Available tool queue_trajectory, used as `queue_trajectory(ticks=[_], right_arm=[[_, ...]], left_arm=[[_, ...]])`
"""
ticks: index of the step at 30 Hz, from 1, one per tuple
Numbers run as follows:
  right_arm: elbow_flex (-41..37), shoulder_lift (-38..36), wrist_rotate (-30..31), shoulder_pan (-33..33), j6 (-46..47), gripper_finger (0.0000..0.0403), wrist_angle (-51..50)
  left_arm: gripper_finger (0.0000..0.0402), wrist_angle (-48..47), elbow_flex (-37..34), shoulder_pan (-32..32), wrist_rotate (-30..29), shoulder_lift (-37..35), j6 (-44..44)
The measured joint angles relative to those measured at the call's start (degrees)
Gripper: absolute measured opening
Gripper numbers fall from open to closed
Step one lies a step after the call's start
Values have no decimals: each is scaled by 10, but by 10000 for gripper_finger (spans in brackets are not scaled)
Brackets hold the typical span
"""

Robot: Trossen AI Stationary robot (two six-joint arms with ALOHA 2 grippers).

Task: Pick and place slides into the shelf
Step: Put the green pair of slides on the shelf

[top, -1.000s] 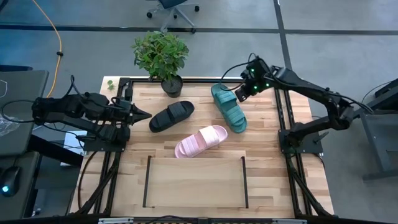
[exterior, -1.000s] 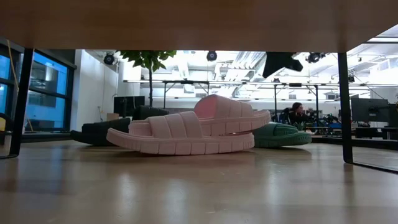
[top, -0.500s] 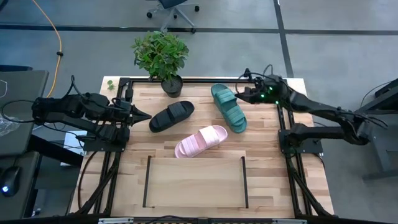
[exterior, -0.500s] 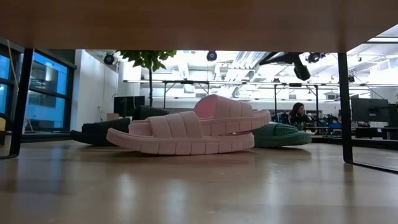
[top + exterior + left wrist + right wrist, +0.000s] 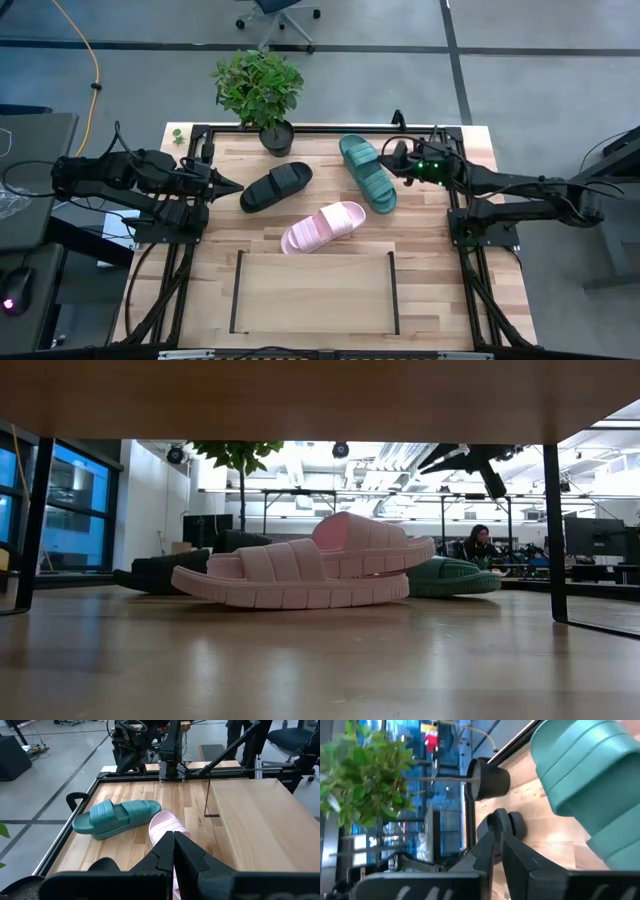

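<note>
Left gripper (image 5: 236, 184) sits closed and empty at nine o'clock, tips just beside the black slide (image 5: 276, 186). Pink slide (image 5: 323, 226) lies mid-tabletop, above the bare shelf (image 5: 312, 292). Teal slide (image 5: 367, 172) at one o'clock; right gripper (image 5: 393, 158), fingers together, holds nothing beside it.

The room had a smooth grey floor (image 5: 560, 90) crossed by dark seam lines. A yellow cable (image 5: 92, 70) trailed over it, near the wheeled base of an office chair (image 5: 280, 12). Tall blue-lit windows (image 5: 75, 510) stood on one side, under a white ceiling with what seemed to be exposed ducts (image 5: 390, 460).
</note>
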Motion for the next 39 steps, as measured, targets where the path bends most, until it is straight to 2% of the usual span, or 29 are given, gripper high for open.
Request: queue_trajectory(ticks=[7, 11, 28, 39], right_arm=[[0, 27, 22, 11, 72, 78, 12], [0, 51, 39, 11, 108, 90, 33], [0, 146, 46, 11, 216, 91, 76], [0, 160, 78, 11, 256, 91, 70]], left_arm=[[1, 0, 0, 0, 0, 0, 0], [1, 0, 0, 0, 0, 0, 0], [1, 0, 0, 0, 0, 0, 0], [1, 0, 0, 0, 0, 0, 0]])
